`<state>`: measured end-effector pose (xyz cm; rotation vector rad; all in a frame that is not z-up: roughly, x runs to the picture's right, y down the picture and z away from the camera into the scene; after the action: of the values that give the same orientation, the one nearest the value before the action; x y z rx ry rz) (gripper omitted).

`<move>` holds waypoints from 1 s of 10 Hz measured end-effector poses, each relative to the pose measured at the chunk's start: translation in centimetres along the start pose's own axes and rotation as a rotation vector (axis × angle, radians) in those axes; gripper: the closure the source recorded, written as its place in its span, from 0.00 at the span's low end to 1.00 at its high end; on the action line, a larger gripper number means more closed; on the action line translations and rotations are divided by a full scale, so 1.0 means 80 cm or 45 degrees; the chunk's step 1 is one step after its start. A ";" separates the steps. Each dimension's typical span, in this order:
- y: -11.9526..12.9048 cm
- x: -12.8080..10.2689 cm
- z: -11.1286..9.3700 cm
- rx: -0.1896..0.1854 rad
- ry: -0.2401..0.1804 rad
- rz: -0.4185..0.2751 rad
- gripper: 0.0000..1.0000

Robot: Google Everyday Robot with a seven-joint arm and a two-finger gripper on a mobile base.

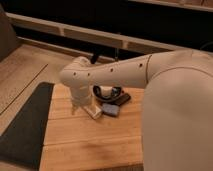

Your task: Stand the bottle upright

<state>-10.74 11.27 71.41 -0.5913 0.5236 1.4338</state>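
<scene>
Your gripper sits by the lying bottle, grip state unclear; pad and cup crowd beside.

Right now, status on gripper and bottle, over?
Gripper raised above table, near the bottle. Bottle lying flat, not upright. Blue pad close beside it, cup behind.

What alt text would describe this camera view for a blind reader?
A white robot arm reaches over a wooden table, its claw raised near a small cream bottle lying on its side. A blue pad and a cup sit next to it.
</scene>
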 end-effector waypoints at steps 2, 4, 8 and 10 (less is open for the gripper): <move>0.000 0.000 0.000 0.000 0.000 0.000 0.35; 0.000 0.000 -0.001 -0.001 -0.002 0.000 0.35; 0.000 0.000 -0.001 -0.001 -0.002 0.000 0.35; 0.000 -0.003 -0.002 -0.002 -0.016 -0.004 0.35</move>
<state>-10.74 10.94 71.45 -0.5834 0.5113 1.4344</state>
